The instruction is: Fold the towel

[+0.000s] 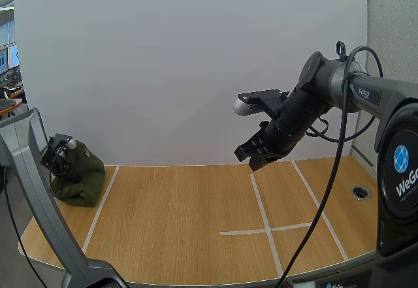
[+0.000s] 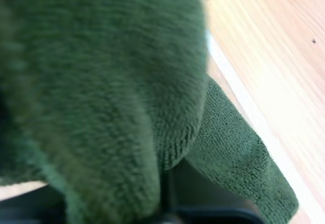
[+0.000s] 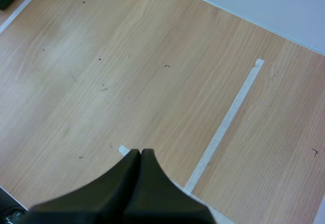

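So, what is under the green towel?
The green towel lies bunched on the wooden table, its edge reaching a white tape line. The left gripper is at its top. Whatever the folds cover beneath cannot be seen.

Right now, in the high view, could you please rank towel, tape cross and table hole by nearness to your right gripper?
1. Tape cross, on the table below the right gripper.
2. Table hole, right edge.
3. Towel, far left.
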Available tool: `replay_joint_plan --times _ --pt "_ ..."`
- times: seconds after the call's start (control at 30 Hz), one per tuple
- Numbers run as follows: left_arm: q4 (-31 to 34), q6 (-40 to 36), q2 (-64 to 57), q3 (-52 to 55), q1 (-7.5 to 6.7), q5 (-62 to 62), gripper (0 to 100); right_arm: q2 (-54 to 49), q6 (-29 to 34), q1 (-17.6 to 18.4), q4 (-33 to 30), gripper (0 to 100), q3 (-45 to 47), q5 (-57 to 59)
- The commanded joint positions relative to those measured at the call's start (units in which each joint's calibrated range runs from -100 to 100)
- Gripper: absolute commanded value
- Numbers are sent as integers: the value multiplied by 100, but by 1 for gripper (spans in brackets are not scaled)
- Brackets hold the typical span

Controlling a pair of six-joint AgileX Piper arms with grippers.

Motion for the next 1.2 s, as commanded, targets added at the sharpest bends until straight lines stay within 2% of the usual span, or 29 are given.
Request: replay_joint_plan --times 0.0,0.1,0.2,0.4,0.73,1.03,1.17 --pt "106 -131 -23 -277 -11 30 66 -90 3 -17 -27 0 18 67" --pt "123 -131 -23 -277 -11 30 80 -90 3 -17 -27 0 18 67" --pt "123 -131 -23 -277 -11 30 86 -90 3 -17 -27 0 18 67" --pt "212 -112 -23 -423 -11 30 85 -90 3 -17 -27 0 18 67" --pt "560 -392 -172 -1575 -11 30 85 -90 3 -17 -27 0 18 67" --pt "714 -526 -334 -1624 -11 30 85 -90 3 -17 -27 0 18 67" --pt "834 -597 -334 -1610 -3 30 82 -90 3 -17 -27 0 18 67"
